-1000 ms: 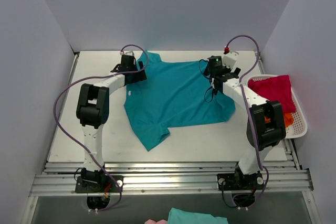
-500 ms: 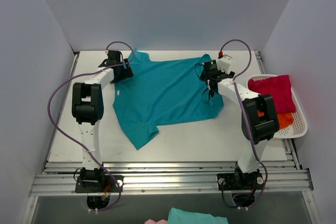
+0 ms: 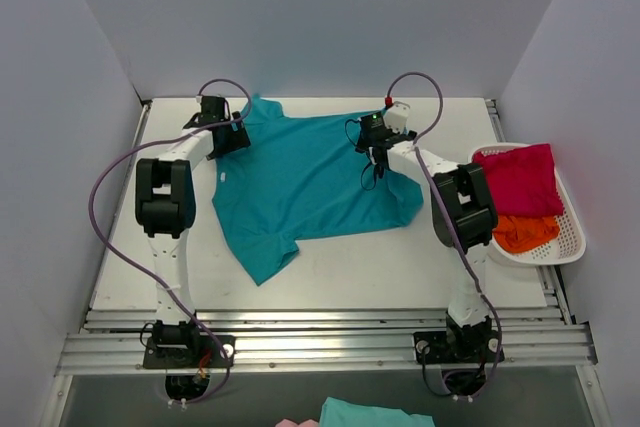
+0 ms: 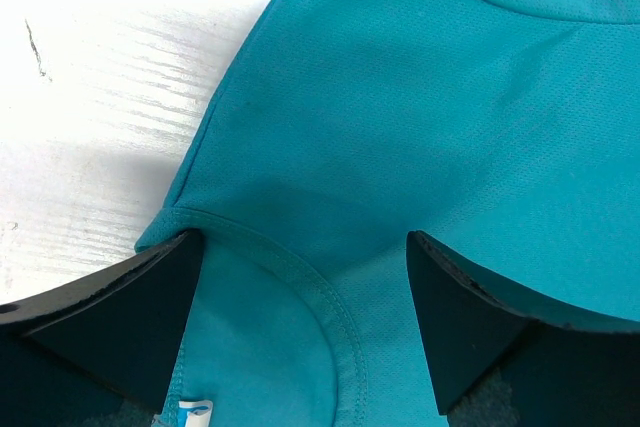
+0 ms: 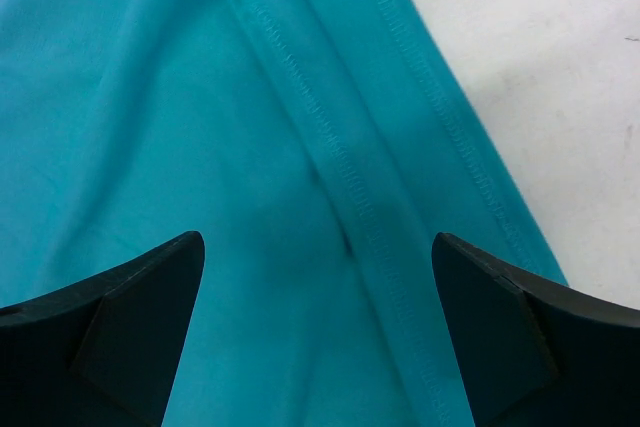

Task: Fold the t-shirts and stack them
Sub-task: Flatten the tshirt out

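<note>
The teal-blue t-shirt (image 3: 305, 182) lies spread over the middle of the white table, one sleeve pointing to the near left. My left gripper (image 3: 222, 132) is over its far-left part, at the collar. In the left wrist view that gripper (image 4: 305, 247) is open, the collar seam (image 4: 330, 297) running between its fingers (image 4: 480, 327). My right gripper (image 3: 372, 137) hovers over the shirt's far-right part. It (image 5: 318, 247) is open too, with a stitched hem (image 5: 350, 177) lying between its fingertips. A crimson-pink t-shirt (image 3: 520, 179) and an orange t-shirt (image 3: 522, 232) lie in the basket.
The white slatted basket (image 3: 572, 239) stands at the table's right edge. Grey walls close in the left, far and right sides. A metal rail (image 3: 320, 342) runs along the near edge. Another teal cloth (image 3: 375, 414) shows below the rail.
Both grippers have moved left and a little farther back. The teal-blue t-shirt has slid left with them. The right arm has swung away from the basket.
</note>
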`<state>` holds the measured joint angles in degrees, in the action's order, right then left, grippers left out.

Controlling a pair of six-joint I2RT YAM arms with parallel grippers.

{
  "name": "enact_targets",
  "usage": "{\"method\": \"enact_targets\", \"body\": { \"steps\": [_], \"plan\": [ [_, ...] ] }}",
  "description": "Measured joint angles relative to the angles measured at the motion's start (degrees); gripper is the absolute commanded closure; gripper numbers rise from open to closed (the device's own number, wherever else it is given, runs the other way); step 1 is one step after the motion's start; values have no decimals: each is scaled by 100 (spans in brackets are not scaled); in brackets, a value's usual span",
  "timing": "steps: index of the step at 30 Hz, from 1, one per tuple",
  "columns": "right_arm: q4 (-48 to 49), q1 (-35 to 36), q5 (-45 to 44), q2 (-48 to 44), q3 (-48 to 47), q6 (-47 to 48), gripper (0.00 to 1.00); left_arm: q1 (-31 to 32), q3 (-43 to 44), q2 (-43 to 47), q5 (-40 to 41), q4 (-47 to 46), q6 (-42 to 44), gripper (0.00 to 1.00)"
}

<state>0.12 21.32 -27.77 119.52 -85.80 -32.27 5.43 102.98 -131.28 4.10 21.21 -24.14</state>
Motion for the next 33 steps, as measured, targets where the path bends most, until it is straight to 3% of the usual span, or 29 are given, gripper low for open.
{"method": "enact_targets", "body": {
  "steps": [17,33],
  "plan": [
    [-970,81,-927,1349,-1453,83,5,-48,-122,33,-125,-229,-9,9],
    [-973,-549,-1067,1296,-1307,28,5,-68,-129,33,-160,-249,-35,10]
  ]
}}
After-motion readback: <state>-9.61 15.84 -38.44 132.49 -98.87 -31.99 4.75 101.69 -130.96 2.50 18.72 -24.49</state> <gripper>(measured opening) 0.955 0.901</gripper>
